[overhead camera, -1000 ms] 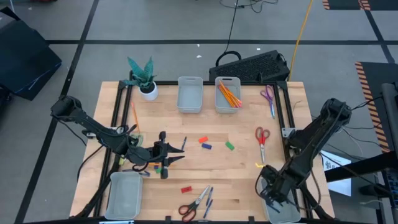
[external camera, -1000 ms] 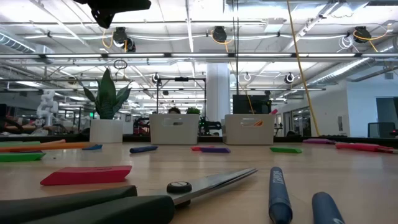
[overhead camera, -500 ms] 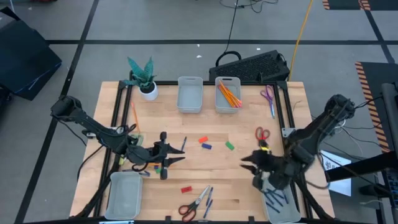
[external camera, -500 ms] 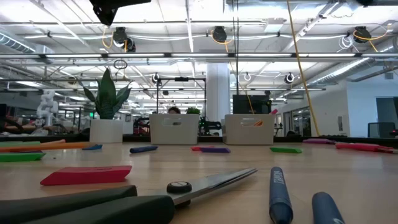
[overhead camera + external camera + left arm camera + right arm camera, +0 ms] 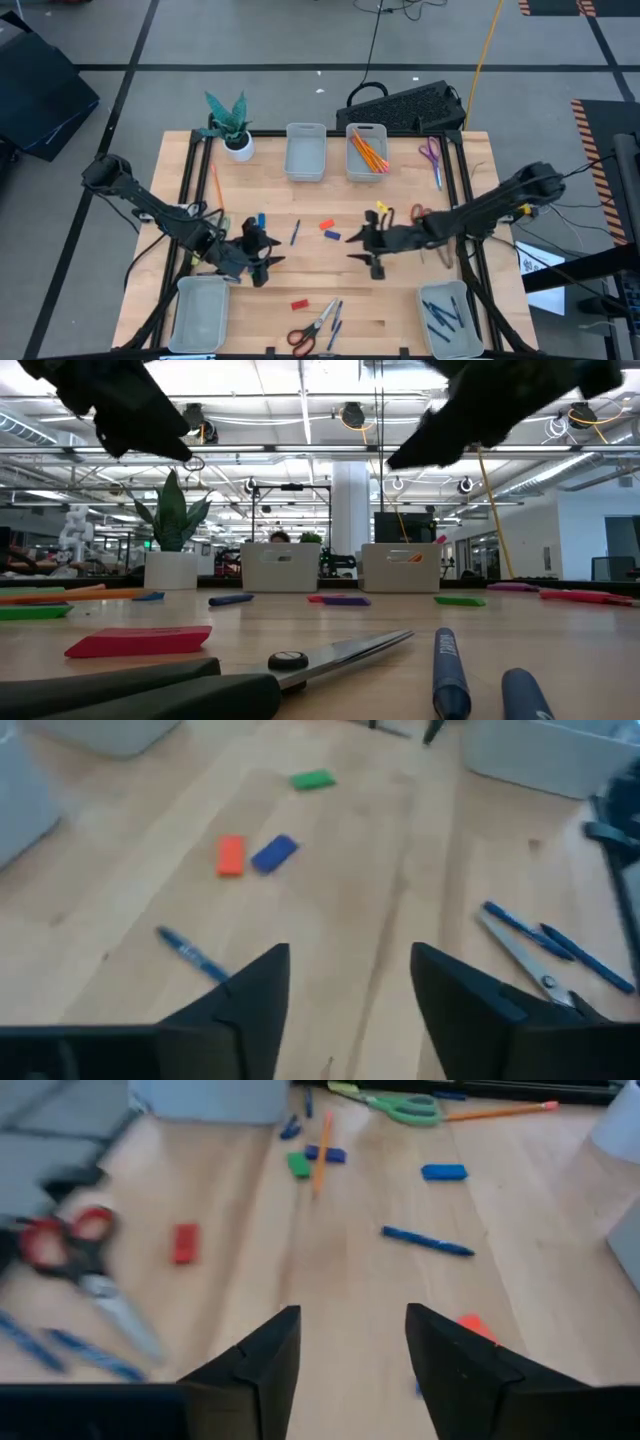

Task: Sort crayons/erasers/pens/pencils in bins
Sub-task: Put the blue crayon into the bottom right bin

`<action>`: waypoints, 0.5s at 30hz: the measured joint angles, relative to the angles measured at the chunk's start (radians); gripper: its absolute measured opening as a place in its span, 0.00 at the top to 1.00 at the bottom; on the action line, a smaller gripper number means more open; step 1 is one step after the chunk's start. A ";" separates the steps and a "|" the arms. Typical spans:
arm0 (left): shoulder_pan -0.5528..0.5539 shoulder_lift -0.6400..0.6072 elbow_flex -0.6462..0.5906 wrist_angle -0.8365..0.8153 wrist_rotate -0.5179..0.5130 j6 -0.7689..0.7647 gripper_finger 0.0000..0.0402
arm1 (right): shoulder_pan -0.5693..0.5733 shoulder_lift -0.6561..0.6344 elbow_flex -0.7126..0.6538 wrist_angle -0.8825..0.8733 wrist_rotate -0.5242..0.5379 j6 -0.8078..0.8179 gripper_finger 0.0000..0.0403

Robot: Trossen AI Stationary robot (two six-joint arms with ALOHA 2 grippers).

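The right hand (image 5: 362,243) has swung from the pen bin (image 5: 449,318) to mid-worktop (image 5: 400,280), spread and empty (left hand (image 5: 253,250) too): next pick.

A: Non-task items on the wooden table (image 5: 400,290)?

B: Potted plant (image 5: 231,122) noted at a far corner; red-handled scissors (image 5: 312,328) at the near edge; purple-handled scissors (image 5: 432,154) by the right rail. Keyboard (image 5: 408,104) recorded beyond the table.
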 joint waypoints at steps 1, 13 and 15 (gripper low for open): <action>0.007 0.005 0.000 -0.012 -0.020 -0.025 0.46 | -0.012 0.039 0.010 0.034 -0.001 -0.035 0.56; 0.223 0.301 0.002 0.066 -0.100 -0.147 0.52 | -0.074 0.260 0.095 0.203 -0.053 -0.216 0.56; 0.243 0.359 0.001 0.105 -0.100 -0.153 0.54 | -0.073 0.256 0.092 0.209 -0.053 -0.216 0.56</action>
